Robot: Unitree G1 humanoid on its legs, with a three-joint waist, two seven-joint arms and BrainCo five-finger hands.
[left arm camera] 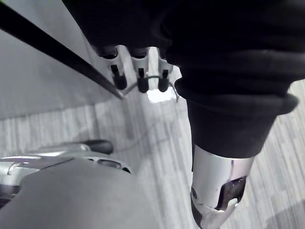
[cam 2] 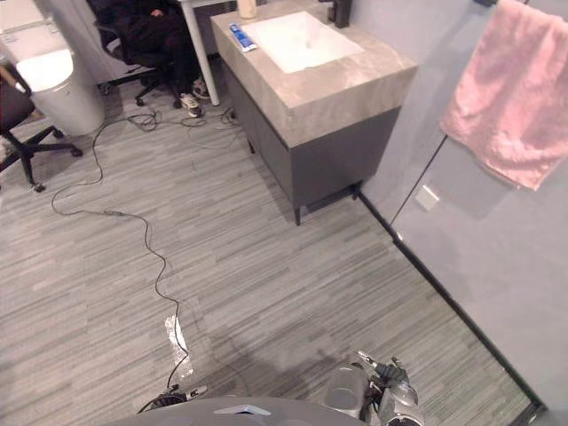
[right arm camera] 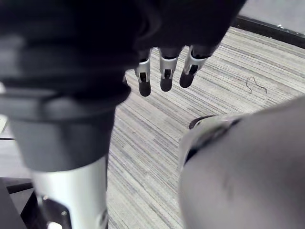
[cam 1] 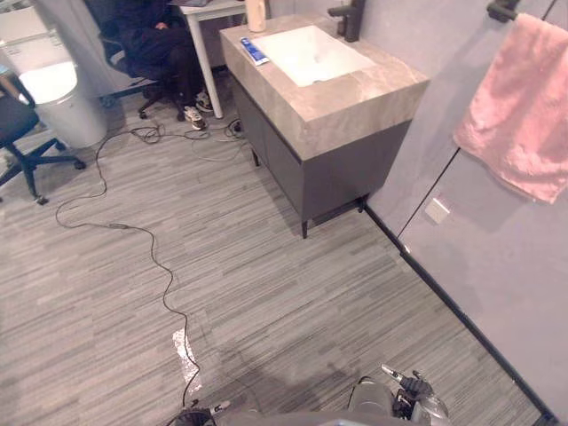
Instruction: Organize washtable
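Standing against the grey wall, well apart from the robot, the washtable (cam 1: pixel 355 99) has a stone top and a dark cabinet below. A white basin (cam 1: pixel 311 53) is set into the top, with a dark faucet (cam 1: pixel 349 18) behind it. A blue tube (cam 1: pixel 254 51) lies flat on the top, just beside the basin on its left side, and a pale bottle (cam 1: pixel 256 12) stands at the back edge near the tube. A pink towel (cam 1: pixel 519 106) hangs on the wall to the right of the washtable. Both hands are low over the grey striped floor, far from the washtable. The left hand (left arm camera: pixel 141 71) hangs with its fingers straight and a little apart, and it holds nothing. The right hand (right arm camera: pixel 166 71) is the same, fingers loose and pointing down, with nothing between them. At the far side of the room a person (cam 1: pixel 151 40) in dark clothes sits on a chair, and a white toilet (cam 1: pixel 58 89) is at the left.
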